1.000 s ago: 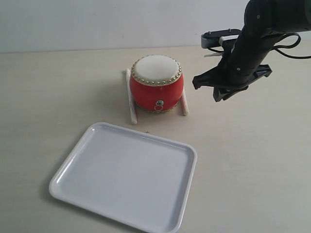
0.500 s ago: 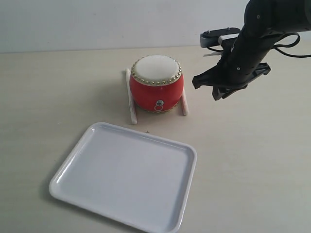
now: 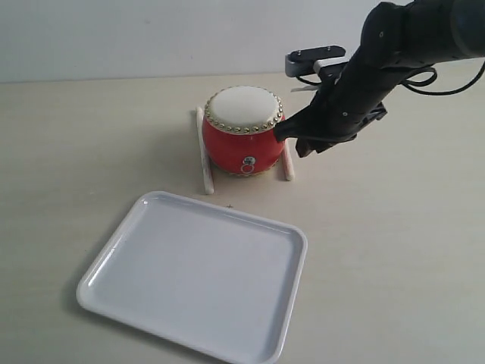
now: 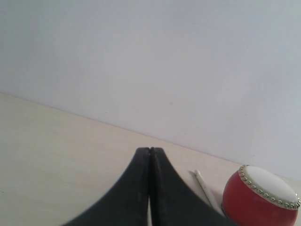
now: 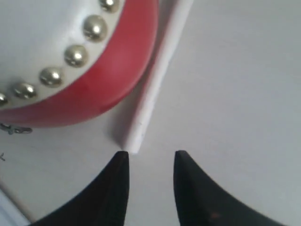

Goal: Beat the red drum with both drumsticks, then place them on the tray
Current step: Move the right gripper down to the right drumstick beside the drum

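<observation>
Tray: nearest in the exterior view we see the white tray (image 3: 189, 273), flat on the table (image 3: 394, 250) and just in front of the drum, apart from it.
Left drumstick: we find the left drumstick (image 3: 203, 152) lying on the table, tight along the drum's side on the left of the exterior view; its near end points toward the tray.
Red drum: the red drum (image 3: 244, 136) stands upright between the two sticks, cream skin up.
Right drumstick: the right drumstick (image 3: 287, 163) lies on the table along the drum's other side, close against the red body.
Right gripper: we see the right gripper (image 3: 292, 142) hanging over that stick, beside the drum, with its jaws spread and nothing between them. In its wrist view the stick's end (image 5: 131, 141) sits just ahead of one fingertip, to one side of the gap; we cannot tell whether they touch.
Left gripper: we see the left gripper (image 4: 149, 153) with its jaws pressed together, empty, well apart from the drum (image 4: 256, 202) and the stick (image 4: 204, 186) beside it.
</observation>
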